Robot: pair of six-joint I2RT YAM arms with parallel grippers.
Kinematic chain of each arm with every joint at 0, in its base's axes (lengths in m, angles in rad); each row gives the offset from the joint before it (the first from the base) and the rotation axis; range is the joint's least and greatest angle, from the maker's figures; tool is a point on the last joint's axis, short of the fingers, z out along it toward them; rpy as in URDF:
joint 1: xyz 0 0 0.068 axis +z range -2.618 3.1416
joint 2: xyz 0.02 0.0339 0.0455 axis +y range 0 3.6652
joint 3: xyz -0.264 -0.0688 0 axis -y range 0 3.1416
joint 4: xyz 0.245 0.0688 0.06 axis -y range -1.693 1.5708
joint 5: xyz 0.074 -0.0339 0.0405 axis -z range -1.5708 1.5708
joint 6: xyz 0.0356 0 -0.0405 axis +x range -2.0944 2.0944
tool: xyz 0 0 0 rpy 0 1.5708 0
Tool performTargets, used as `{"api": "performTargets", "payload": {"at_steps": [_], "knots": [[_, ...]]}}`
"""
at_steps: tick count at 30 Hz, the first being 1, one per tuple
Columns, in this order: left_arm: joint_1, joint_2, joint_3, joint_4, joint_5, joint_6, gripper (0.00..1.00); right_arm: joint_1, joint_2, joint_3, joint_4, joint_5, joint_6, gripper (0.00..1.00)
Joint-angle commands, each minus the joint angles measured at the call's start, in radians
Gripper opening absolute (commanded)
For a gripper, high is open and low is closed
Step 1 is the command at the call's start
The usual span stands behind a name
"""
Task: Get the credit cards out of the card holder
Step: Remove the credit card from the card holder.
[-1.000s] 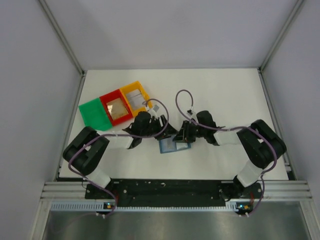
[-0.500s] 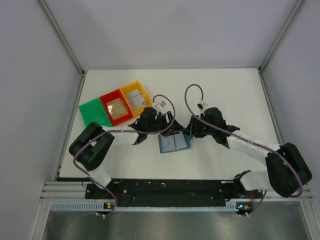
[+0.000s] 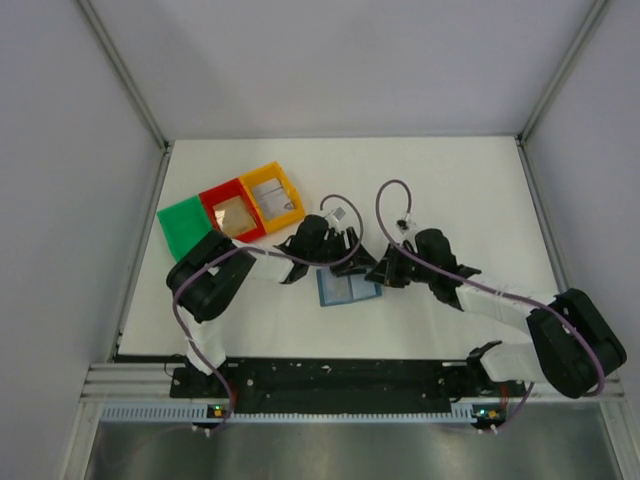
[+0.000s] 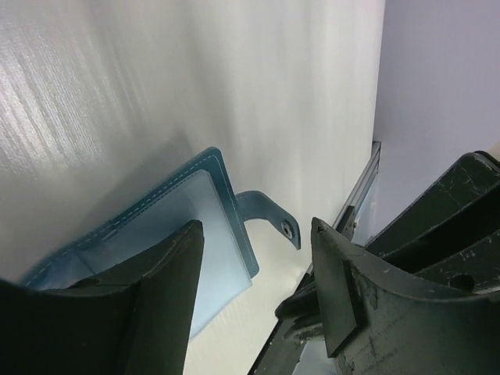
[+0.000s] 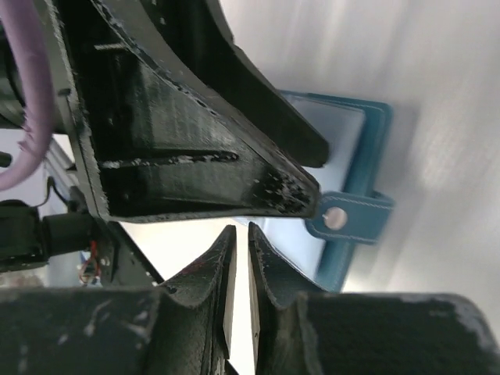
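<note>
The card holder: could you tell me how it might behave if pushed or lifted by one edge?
The card holder lies flat and thin on the table, so a push would probably slide it, not tip it. Its snap tab curls up, suggesting pliable material; lifted by one edge, it may well sag or fold.

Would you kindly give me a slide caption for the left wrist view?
Open left claw above the blue card holder lying open on the white table.

The left pincer reaches inward with its fingers spread apart; the right pincer faces it, fingers nearly touching.
</note>
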Motion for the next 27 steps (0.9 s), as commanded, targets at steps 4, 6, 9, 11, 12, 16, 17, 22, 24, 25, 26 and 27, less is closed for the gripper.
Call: {"api": "performTargets", "payload": {"at_steps": [4, 6, 9, 11, 12, 16, 17, 22, 24, 25, 26, 27], "knots": [[-0.01, 0.037, 0.048, 0.04, 0.004, -0.001, 0.62, 0.004, 0.123, -0.028, 0.236, -0.033, 0.094, 0.06], [-0.01, 0.04, 0.053, 0.04, 0.004, 0.0, 0.62, 0.001, 0.167, -0.023, 0.244, -0.028, 0.097, 0.06], [-0.01, 0.022, 0.056, 0.04, -0.001, 0.003, 0.62, -0.002, 0.215, -0.043, 0.255, -0.002, 0.102, 0.05], [-0.008, -0.002, 0.056, 0.034, -0.011, 0.014, 0.62, -0.013, 0.224, -0.07, 0.268, 0.007, 0.105, 0.04], [-0.005, -0.009, 0.059, 0.026, -0.016, 0.02, 0.62, -0.017, 0.227, -0.083, 0.268, 0.012, 0.106, 0.04], [0.001, -0.051, 0.083, -0.027, -0.051, 0.066, 0.64, -0.039, 0.249, -0.104, 0.272, 0.024, 0.111, 0.03], [0.001, -0.062, 0.088, -0.038, -0.057, 0.075, 0.65, -0.037, 0.253, -0.104, 0.273, 0.024, 0.112, 0.03], [0.003, -0.159, 0.073, -0.148, -0.111, 0.162, 0.66, -0.039, 0.267, -0.086, 0.255, 0.015, 0.112, 0.03], [0.006, -0.217, 0.045, -0.193, -0.154, 0.207, 0.67, -0.037, 0.263, -0.081, 0.245, 0.007, 0.114, 0.03], [0.012, -0.249, 0.025, -0.208, -0.174, 0.222, 0.66, -0.039, 0.261, -0.084, 0.248, 0.003, 0.117, 0.03], [0.018, -0.28, 0.001, -0.222, -0.188, 0.23, 0.66, -0.039, 0.258, -0.084, 0.249, 0.001, 0.12, 0.03], [0.026, -0.301, -0.024, -0.227, -0.2, 0.233, 0.66, -0.039, 0.255, -0.081, 0.249, -0.003, 0.123, 0.03]]}}
